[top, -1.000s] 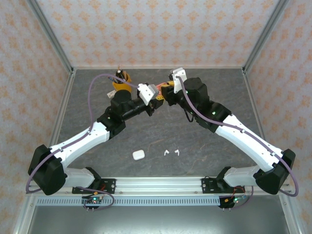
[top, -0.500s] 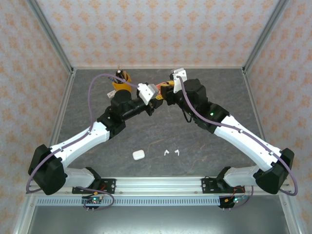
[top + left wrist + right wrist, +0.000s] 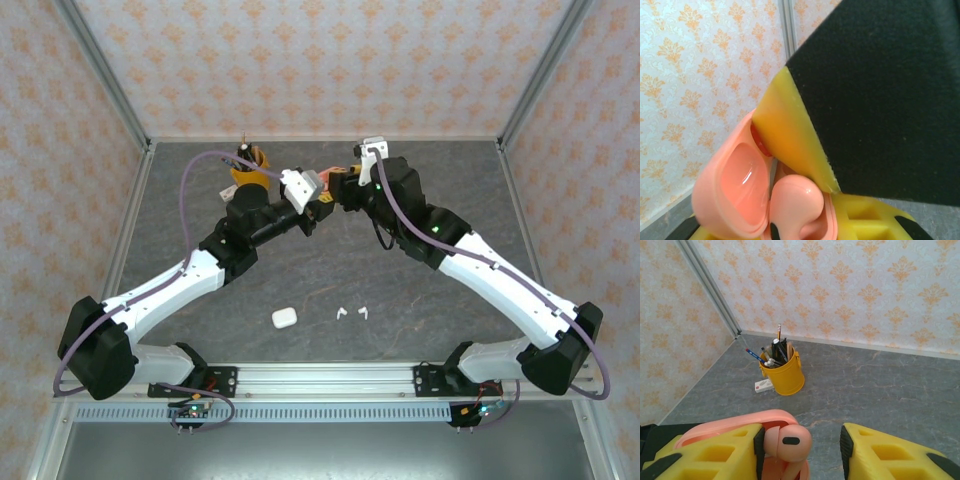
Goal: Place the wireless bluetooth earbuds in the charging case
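Note:
My left gripper is raised above the table's far middle, shut on an open salmon-pink charging case. The case's lid stands up on the left. A pink earbud sits in the case's well. My right gripper is over the case with its jaws open. The same pink earbud touches only its left pad, with a clear gap to the right pad. One right finger crosses the left wrist view over the case. Two white earbuds lie on the table near the front.
A white case lies shut left of the white earbuds. A yellow pen cup stands at the back left beside a small white box. Patterned walls close in the table on three sides.
My right gripper's jaws have widened and let go of the pink earbud, which stays in the case. The right wrist has shifted slightly. The left arm has not moved.

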`<act>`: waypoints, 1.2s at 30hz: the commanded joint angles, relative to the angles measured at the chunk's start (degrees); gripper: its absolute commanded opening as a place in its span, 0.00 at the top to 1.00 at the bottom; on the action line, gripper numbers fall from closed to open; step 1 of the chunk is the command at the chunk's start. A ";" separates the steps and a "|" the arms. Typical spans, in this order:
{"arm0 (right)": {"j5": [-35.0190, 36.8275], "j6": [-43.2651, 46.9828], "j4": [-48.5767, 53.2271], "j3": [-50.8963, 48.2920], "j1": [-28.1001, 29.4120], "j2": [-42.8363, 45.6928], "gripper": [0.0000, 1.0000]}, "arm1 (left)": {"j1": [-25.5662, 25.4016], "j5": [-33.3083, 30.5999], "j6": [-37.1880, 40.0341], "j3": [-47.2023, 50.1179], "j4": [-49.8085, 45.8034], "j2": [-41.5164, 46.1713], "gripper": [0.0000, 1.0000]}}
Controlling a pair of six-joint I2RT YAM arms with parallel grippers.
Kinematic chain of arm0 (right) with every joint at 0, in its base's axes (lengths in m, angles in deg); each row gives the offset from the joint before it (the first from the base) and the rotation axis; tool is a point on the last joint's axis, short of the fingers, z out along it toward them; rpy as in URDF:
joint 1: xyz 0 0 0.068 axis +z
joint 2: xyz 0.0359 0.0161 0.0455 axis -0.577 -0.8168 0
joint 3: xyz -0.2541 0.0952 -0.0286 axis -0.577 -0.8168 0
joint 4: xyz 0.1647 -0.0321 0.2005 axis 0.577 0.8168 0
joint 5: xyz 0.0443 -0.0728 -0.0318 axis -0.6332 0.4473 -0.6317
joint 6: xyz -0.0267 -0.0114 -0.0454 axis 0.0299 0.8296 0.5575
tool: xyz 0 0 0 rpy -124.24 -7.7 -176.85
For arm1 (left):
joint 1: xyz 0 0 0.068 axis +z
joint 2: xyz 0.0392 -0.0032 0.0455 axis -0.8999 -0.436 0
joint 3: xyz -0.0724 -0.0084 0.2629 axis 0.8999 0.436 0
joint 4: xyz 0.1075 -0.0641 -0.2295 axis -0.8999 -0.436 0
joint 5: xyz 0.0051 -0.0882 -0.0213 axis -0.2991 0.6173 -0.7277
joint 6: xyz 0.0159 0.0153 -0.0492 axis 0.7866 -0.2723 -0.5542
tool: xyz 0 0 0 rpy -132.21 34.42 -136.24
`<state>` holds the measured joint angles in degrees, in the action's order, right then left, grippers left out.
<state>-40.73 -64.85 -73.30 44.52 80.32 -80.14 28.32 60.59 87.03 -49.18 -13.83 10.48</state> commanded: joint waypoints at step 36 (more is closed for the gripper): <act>4.79 -20.34 5.02 -12.92 -11.24 4.87 0.47 | 0.57 -3.36 0.67 5.24 6.21 3.69 1.00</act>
<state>-36.46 -81.09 -71.44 33.27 70.20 -73.01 28.32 58.93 86.81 -45.09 -11.63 11.62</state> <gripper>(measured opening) 0.524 0.238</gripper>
